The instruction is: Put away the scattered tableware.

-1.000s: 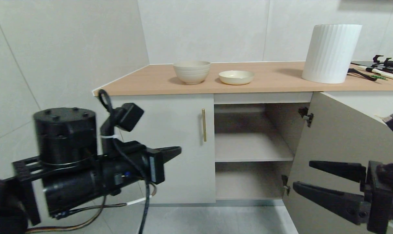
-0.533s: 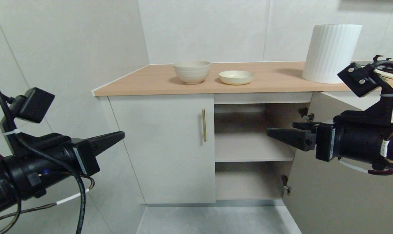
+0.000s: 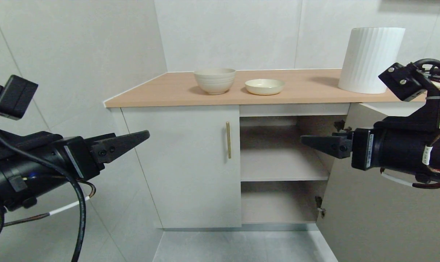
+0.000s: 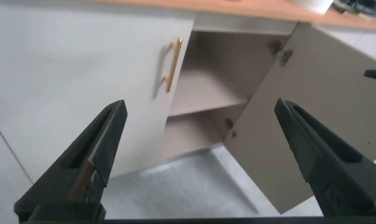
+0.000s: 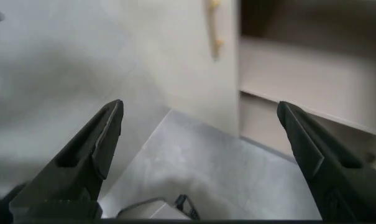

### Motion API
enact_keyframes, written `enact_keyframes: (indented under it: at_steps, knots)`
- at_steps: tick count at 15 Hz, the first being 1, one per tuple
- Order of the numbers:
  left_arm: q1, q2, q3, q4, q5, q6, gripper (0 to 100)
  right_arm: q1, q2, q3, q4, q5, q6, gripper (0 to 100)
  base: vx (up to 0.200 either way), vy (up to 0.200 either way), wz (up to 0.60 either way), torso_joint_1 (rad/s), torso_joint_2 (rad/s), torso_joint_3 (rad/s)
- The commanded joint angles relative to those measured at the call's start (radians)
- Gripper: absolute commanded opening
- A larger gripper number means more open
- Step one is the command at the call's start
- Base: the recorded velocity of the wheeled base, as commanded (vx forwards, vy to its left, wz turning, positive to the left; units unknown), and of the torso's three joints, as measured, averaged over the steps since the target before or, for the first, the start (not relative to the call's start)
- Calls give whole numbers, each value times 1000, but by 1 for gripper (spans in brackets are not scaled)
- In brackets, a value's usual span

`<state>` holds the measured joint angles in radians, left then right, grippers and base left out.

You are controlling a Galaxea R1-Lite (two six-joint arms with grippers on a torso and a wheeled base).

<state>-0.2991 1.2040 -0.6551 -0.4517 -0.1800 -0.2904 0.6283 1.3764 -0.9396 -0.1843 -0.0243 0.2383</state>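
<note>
While the left claw [image 3: 142, 137] and right claw [image 3: 307, 141] both hang wide open, one bowl [image 3: 215, 80] and one little dish [image 3: 264, 86] sit side by side on the counter [image 3: 314, 89], above two shelves [image 3: 278, 165] in the cupboard [image 3: 180, 163].

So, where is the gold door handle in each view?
Head view: gold handle upright on the closed door, beside the open compartment.
Left wrist view: gold handle slanted on that door, beside the opening.
Right wrist view: gold handle on the door's edge, cut by the picture's border.
Shared landmark: the middle shelf next to it.
</note>
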Motion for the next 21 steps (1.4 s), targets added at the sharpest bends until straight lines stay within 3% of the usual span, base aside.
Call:
enact_keyframes:
  at_steps: [1, 4, 8, 16, 21]
  knots:
    - [0, -1, -8, -1, 1, -1, 100, 1, 24, -15, -1, -9, 3, 100, 0, 0, 0, 0, 0, 0]
    - [0, -14, -9, -1, -1, 1, 100, 1, 23, -13, -1, -8, 4, 100, 0, 0, 0, 0, 0, 0]
    - [0, -27, -21, 24, -1, 1, 100, 8, 10, -2, 43, -2, 4, 100, 200, 0, 0, 4, -2, 2]
    - [0, -17, -21, 22, -15, -4, 100, -1, 15, 22, 0, -2, 9, 100, 200, 0, 0, 5, 1, 0]
    - [0, -15, -20, 22, -22, -4, 100, -1, 16, 22, 0, -2, 4, 100, 0, 0, 0, 0, 0, 0]
